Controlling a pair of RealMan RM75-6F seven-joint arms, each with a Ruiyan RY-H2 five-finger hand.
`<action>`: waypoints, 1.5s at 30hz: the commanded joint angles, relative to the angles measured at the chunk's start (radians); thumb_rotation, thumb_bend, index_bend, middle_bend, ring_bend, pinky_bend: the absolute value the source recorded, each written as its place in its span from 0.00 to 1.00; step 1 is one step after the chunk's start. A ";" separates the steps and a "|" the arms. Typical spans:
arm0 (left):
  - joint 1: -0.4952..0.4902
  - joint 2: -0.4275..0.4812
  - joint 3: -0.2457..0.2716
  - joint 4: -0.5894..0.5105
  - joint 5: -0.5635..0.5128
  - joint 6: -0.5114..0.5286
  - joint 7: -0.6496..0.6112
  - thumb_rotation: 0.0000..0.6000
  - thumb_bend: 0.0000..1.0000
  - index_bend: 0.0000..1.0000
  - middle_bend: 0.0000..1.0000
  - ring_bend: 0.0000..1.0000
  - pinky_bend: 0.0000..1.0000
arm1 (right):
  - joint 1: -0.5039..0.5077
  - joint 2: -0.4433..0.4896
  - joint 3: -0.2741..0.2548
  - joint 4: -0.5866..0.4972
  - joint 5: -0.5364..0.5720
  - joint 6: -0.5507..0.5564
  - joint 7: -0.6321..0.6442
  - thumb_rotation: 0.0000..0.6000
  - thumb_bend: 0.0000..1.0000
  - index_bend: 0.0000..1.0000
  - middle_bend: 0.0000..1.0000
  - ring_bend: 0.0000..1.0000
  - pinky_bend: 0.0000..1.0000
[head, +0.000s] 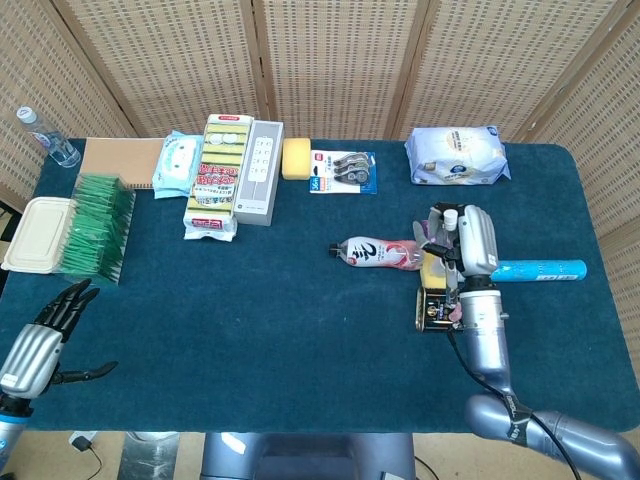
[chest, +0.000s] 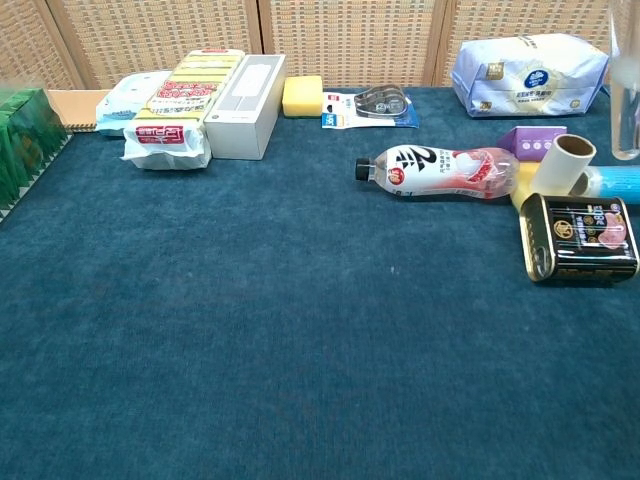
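My right hand (head: 468, 238) hovers above the cluster at the table's right with its fingers loosely bent and a clear tube with a white cap in them; in the chest view part of this tube shows. Below it lie a pink-labelled bottle (chest: 440, 170) on its side, a purple box (chest: 530, 141), a white roll (chest: 562, 165), a black tin (chest: 582, 238) and a blue tube (head: 540, 268). From the head view the purple box and roll are mostly hidden by the hand. My left hand (head: 38, 345) hangs at the front left corner, fingers spread, holding nothing.
Along the back sit a tissue pack (head: 456, 153), a tape pack (head: 343, 170), a yellow sponge (head: 296, 158), a white box (head: 258, 172), a sponge pack (head: 218, 175) and wipes (head: 178, 163). A green bundle (head: 95, 225), beige container (head: 35, 232) and small water bottle (head: 45, 138) stand left.
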 joint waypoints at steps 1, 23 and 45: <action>0.011 -0.010 -0.002 -0.011 -0.007 0.004 0.019 0.69 0.00 0.00 0.00 0.03 0.14 | 0.031 -0.030 0.015 0.072 -0.039 -0.031 0.072 1.00 0.40 0.78 1.00 1.00 1.00; 0.018 -0.009 -0.008 -0.104 -0.016 -0.034 0.157 0.70 0.00 0.00 0.00 0.03 0.14 | 0.160 -0.139 0.013 0.469 -0.171 -0.160 0.456 1.00 0.41 0.78 1.00 1.00 1.00; -0.003 -0.013 -0.029 -0.195 -0.041 -0.095 0.283 0.70 0.00 0.00 0.00 0.03 0.14 | 0.211 -0.173 -0.058 0.816 -0.279 -0.176 0.790 1.00 0.41 0.78 1.00 1.00 1.00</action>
